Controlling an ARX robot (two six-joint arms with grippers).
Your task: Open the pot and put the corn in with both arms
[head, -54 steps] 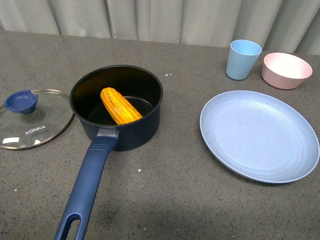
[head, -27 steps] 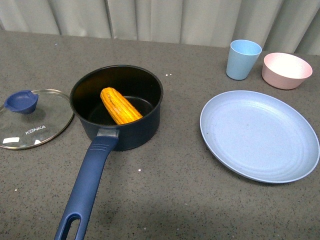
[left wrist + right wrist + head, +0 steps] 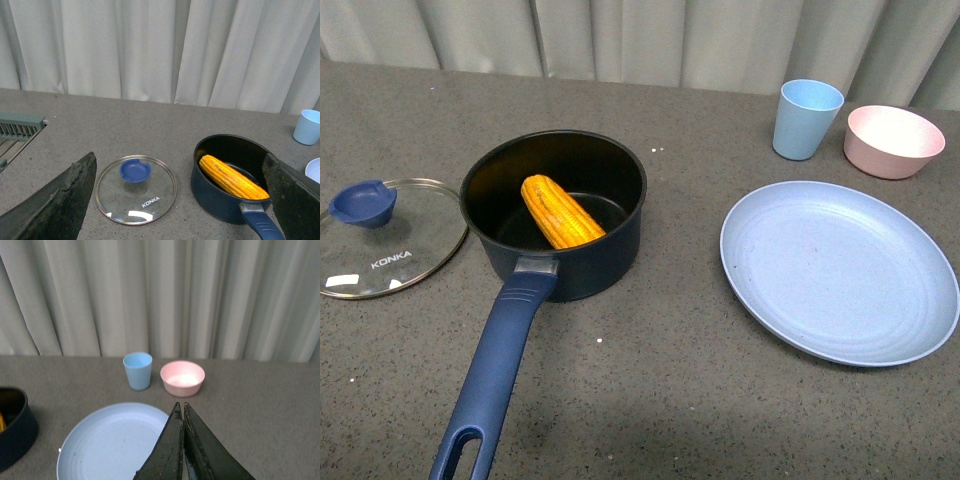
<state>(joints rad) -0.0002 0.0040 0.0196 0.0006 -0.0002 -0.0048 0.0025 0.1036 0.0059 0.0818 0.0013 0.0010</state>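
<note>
Currently, left to right across the front view:

Lid (image 3: 386, 238): clear glass with a blue knob (image 3: 362, 203), lying flat on the grey table (image 3: 650, 380) at about nine o'clock from the pot, just beside it; set aside, seemingly to leave the pot's mouth free.

Pot (image 3: 555, 213): dark navy, uncovered, left of centre; its long blue handle (image 3: 495, 370) points toward seven o'clock, at the viewer.

Corn (image 3: 560, 211): one yellow-orange cob inside the pot, lying slantwise from eleven to five o'clock, one end propped against the wall; judged, the task looks done.

Plate (image 3: 838, 268): pale blue, bare, at three o'clock from the pot, well apart.

Cup (image 3: 805, 119) and pink bowl (image 3: 892, 141): side by side at twelve o'clock from the plate.

Left gripper (image 3: 180, 200): out of the front view; its wrist view shows jaws spread wide, nothing between them, raised clear of lid and pot.

Right gripper (image 3: 183, 440): jaws pressed together, nothing held, out of the front view, raised on the near side of the table.
</note>
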